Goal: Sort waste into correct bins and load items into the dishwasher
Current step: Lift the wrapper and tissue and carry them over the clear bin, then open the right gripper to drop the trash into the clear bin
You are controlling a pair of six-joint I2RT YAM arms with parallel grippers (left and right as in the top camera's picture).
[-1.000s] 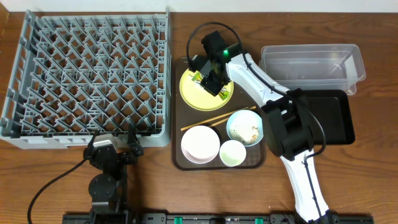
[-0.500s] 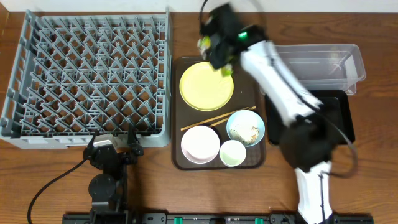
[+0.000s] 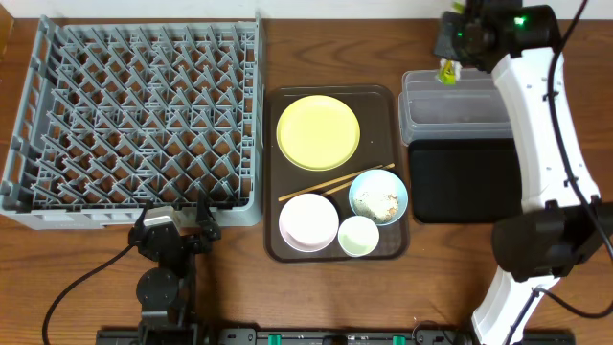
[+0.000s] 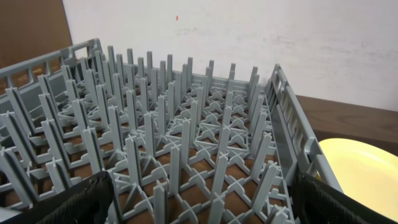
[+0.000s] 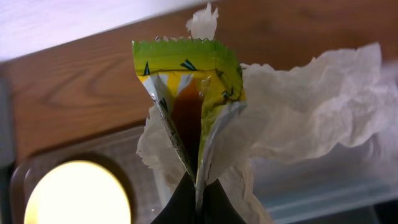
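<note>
I see my right arm stretched far back, the right gripper (image 5: 194, 198) pinching the snack wrapper (image 5: 186, 87) and crumpled white paper (image 5: 298, 118) above the clear tub's (image 3: 460, 115) left end. The left gripper (image 3: 177, 225) rests, fingers spread, before the dish rack (image 3: 134, 105).

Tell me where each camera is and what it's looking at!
Overhead: above the table, facing straight down at the grey rack, brown tray, left arm and right arm.
Left wrist: low by the rack, facing across its pegs; open left claw, dark tips at the bottom corners.
Right wrist: held high, facing down; shut right claw pinches the snack wrapper with white paper.
Shared: all three show the yellow plate.
</note>
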